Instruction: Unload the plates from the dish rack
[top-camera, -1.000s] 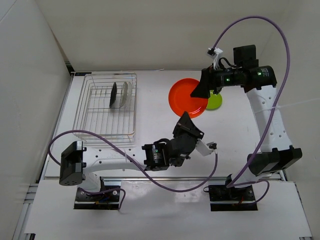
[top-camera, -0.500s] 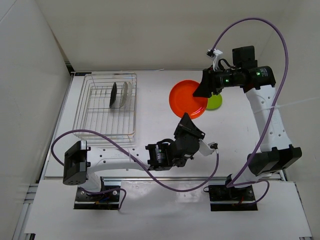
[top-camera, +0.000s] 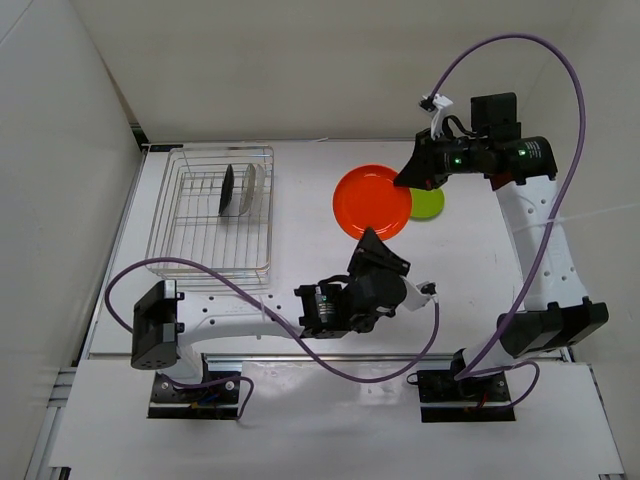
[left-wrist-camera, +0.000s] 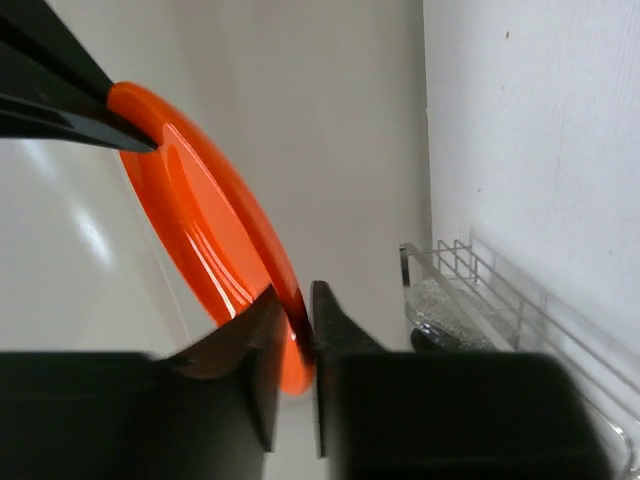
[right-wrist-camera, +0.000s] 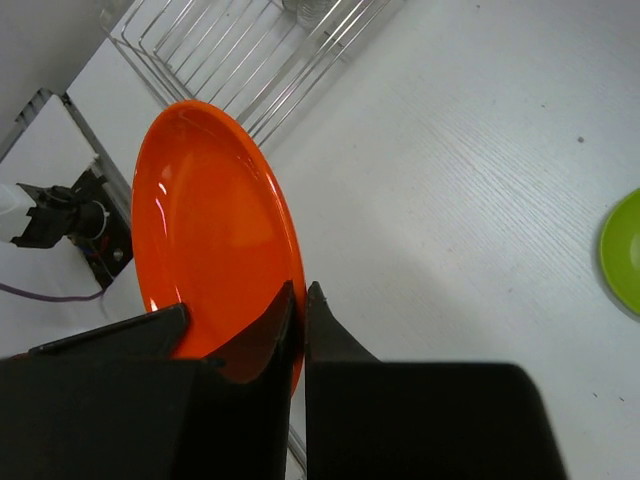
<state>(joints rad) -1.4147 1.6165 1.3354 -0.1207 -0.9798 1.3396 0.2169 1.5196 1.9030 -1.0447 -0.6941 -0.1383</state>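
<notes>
The orange-red plate (top-camera: 372, 200) hangs above the table between both arms. My right gripper (top-camera: 405, 180) is shut on its far right rim, and in the right wrist view the fingers (right-wrist-camera: 300, 290) pinch the rim of the plate (right-wrist-camera: 200, 220). My left gripper (top-camera: 373, 234) is at the near rim. In the left wrist view its jaws (left-wrist-camera: 292, 300) stand slightly parted around the plate's edge (left-wrist-camera: 190, 220). The lime green plate (top-camera: 430, 203) lies flat on the table. A black plate (top-camera: 228, 190) and a clear plate (top-camera: 251, 190) stand upright in the dish rack (top-camera: 165, 215).
The wire rack takes up the table's back left, next to the left wall. The green plate (right-wrist-camera: 622, 250) lies just right of the held plate. The rack's wires (right-wrist-camera: 250, 50) show beyond the orange plate in the right wrist view.
The right gripper has closed onto the orange plate's far rim. The left gripper's jaws have parted a little at the near rim. The plate sits slightly further left.
</notes>
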